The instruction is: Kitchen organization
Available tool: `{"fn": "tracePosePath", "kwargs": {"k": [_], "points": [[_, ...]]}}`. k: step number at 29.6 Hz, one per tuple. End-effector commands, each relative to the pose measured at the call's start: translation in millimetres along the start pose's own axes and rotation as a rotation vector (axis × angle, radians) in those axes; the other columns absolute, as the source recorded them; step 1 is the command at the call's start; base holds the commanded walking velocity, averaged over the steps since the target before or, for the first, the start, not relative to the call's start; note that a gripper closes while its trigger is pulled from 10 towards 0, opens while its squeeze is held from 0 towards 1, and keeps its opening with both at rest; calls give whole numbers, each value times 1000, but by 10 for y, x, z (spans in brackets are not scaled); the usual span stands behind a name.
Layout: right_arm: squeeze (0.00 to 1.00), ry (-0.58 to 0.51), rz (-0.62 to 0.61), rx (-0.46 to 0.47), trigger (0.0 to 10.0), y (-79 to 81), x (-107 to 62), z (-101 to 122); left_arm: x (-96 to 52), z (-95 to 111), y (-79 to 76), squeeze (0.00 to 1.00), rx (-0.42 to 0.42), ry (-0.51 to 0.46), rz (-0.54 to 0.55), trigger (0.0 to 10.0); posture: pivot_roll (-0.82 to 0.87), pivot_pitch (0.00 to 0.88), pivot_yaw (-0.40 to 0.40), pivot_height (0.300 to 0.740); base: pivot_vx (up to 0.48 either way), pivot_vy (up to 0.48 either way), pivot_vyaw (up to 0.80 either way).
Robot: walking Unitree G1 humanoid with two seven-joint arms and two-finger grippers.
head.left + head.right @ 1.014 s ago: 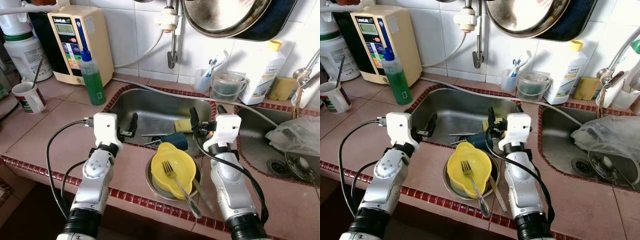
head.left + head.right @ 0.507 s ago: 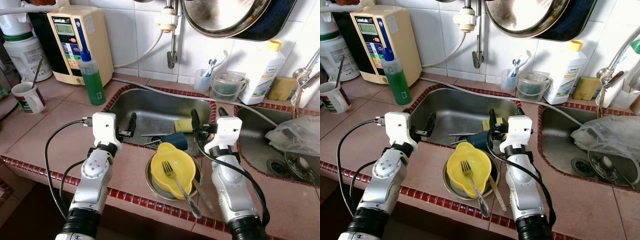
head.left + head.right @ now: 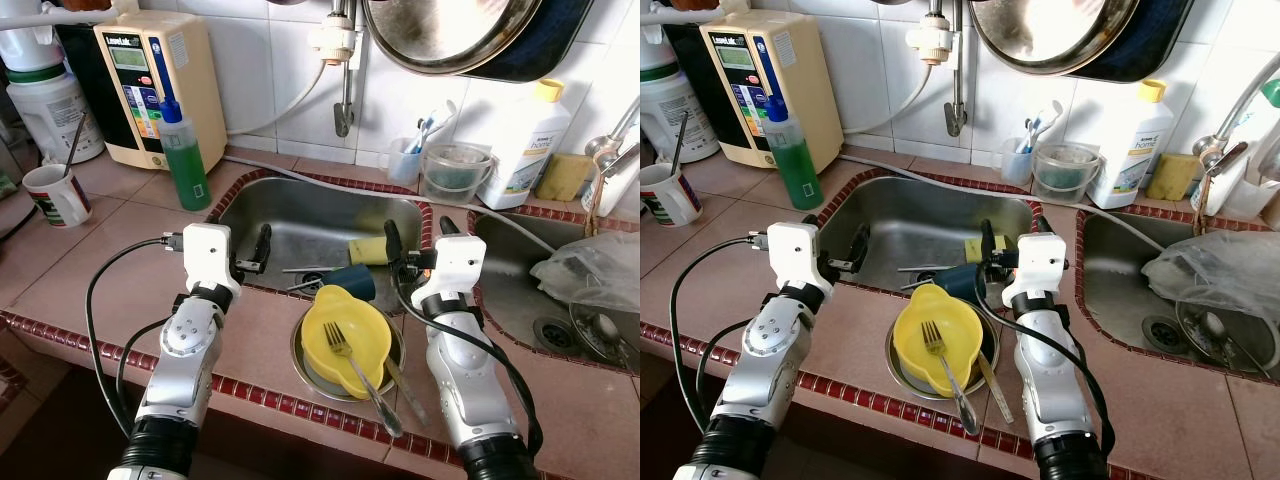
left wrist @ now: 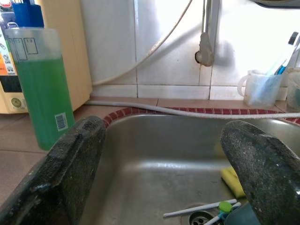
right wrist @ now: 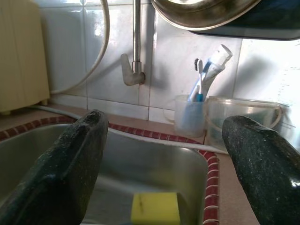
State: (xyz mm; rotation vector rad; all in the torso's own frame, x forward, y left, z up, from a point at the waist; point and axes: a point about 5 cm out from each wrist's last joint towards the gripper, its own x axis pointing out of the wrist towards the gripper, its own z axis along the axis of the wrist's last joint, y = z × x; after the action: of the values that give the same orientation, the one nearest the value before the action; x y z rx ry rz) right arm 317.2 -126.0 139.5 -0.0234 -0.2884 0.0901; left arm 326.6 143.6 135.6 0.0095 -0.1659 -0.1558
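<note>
Tools, left (image 3: 262, 245) and right (image 3: 415, 240), are hovering apart at the sink's six o'clock; yellow bowl (image 3: 345, 335) is looking light, slick: grip the rim.

Head pair looking forward and down from above the counter edge onto the sink (image 3: 310, 225), both eyes sharing nearly the same scene. Wrist cameras set low and close at the sink's near rim, facing the tiled wall behind it, each framed by its own spread fingers (image 4: 70, 159). Both wrist views sharing the yellow sponge (image 5: 154, 208) in the sink and the cup (image 4: 257, 89) behind it.
</note>
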Motion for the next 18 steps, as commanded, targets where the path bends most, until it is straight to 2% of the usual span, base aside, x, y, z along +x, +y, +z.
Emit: {"fn": "tracePosePath", "kwargs": {"k": [1,6,16,18], "points": [[0,-22,-9,-5,10000,-14,8,57,-7,25,-14,0,22,-9,-20,10000,-76,16,51,740,0,0,0],[0,-19,-15,-23,10000,-28,7,56,-3,27,-14,0,24,-10,-23,10000,-79,18,53,740,0,0,100],[0,-15,-27,-36,10000,-43,13,58,10,33,-12,0,-4,-13,-24,10000,-81,22,55,740,0,0,800],[0,-21,-32,3,10000,-50,6,63,9,37,-15,0,-9,-15,-28,10000,-83,19,56,740,0,0,400]]}}
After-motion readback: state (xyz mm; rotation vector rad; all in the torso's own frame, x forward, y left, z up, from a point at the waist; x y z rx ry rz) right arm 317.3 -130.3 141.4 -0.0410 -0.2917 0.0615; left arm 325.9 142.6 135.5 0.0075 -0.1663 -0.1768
